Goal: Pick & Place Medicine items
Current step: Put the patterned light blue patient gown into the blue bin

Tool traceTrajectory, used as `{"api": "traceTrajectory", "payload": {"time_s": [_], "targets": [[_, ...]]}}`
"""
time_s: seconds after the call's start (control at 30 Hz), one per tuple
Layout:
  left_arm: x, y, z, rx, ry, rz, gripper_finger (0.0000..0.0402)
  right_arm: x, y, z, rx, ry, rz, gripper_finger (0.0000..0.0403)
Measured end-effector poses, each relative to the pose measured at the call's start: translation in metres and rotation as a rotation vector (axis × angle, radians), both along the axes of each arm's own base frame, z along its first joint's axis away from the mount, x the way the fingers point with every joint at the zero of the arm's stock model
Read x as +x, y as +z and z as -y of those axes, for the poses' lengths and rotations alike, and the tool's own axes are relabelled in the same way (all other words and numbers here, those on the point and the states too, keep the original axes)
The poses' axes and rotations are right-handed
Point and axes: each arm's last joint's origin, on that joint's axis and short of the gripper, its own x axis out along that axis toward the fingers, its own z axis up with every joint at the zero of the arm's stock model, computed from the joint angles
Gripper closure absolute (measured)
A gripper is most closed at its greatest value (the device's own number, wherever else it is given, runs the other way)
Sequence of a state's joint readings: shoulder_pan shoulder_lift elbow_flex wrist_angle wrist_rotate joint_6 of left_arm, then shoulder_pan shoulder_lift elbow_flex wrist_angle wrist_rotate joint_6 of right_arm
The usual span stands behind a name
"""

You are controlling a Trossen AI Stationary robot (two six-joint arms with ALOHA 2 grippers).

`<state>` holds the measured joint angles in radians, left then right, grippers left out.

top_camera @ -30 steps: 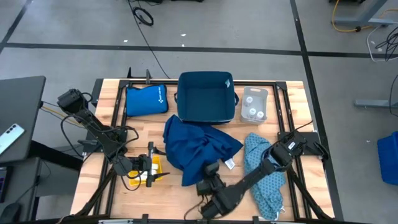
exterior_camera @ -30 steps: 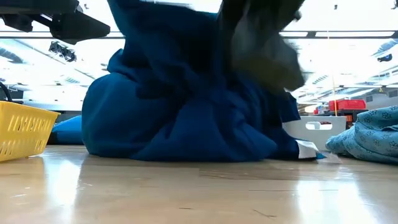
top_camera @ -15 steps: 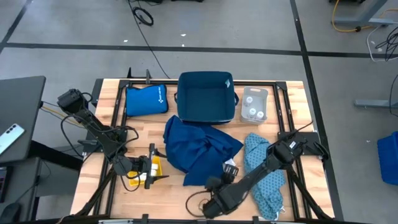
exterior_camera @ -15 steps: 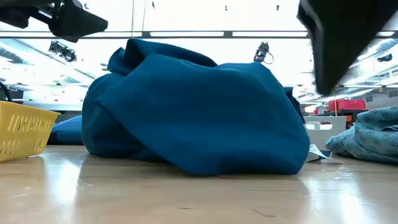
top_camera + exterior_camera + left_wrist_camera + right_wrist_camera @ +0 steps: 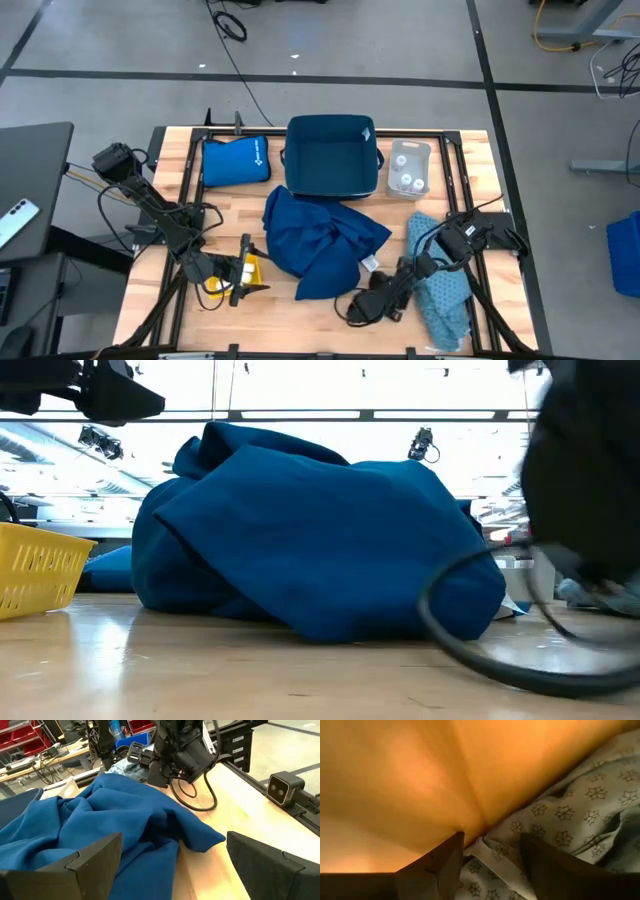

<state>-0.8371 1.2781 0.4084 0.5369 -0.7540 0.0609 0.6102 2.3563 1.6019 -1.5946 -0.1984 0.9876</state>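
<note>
Small round whitish bottles (image 5: 407, 176), medicine items, stand in a clear container (image 5: 409, 166) at the far right. My left gripper (image 5: 241, 280) (image 5: 172, 870) hovers open by the yellow tray (image 5: 215, 284) (image 5: 35, 565), facing the heaped blue cloth (image 5: 322, 240) (image 5: 100, 815). My right gripper (image 5: 390, 298) (image 5: 490, 862) is low over the table at the left edge of the patterned pale-blue cloth (image 5: 445, 295) (image 5: 570, 815). Its fingers stand apart with that cloth's edge between them. My right gripper slants down at the patterned cloth's edge (image 5: 487, 851), which lies on the table between the two fingers (image 5: 437, 865). Whether the fingers touch the cloth I cannot tell.
A dark blue bin (image 5: 331, 156) stands at the far middle, with a flat blue pouch (image 5: 236, 160) to its left. A black cable (image 5: 480, 630) from the right arm loops on the table before the blue cloth. Bare wood lies along the near edge.
The blue cloth, raised under my right gripper a second ago, has dropped into a lower heap. My right gripper has swung from the near edge toward the right, turned, and come down at the patterned cloth.
</note>
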Motion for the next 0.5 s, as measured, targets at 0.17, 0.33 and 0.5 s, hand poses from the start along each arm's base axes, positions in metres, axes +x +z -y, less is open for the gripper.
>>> {"api": "traceTrajectory", "payload": {"time_s": [0.17,0.33,0.5], "targets": [[0.0001,-0.0003,-0.0004,0.034,-0.003,0.000,0.0040,-0.0052,-0.0046,0.0032,-0.021,-0.063,-0.037,0.0171],[0.0019,-0.0002,-0.0023,0.046,0.005,0.000,0.0040,-0.0029,-0.0054,0.0060,-0.033,-0.140,-0.044,0.0170],[0.0021,-0.0002,-0.0026,0.046,0.006,0.000,0.0040,-0.0033,-0.0074,0.0024,-0.075,-0.210,-0.008,0.0180]]}}
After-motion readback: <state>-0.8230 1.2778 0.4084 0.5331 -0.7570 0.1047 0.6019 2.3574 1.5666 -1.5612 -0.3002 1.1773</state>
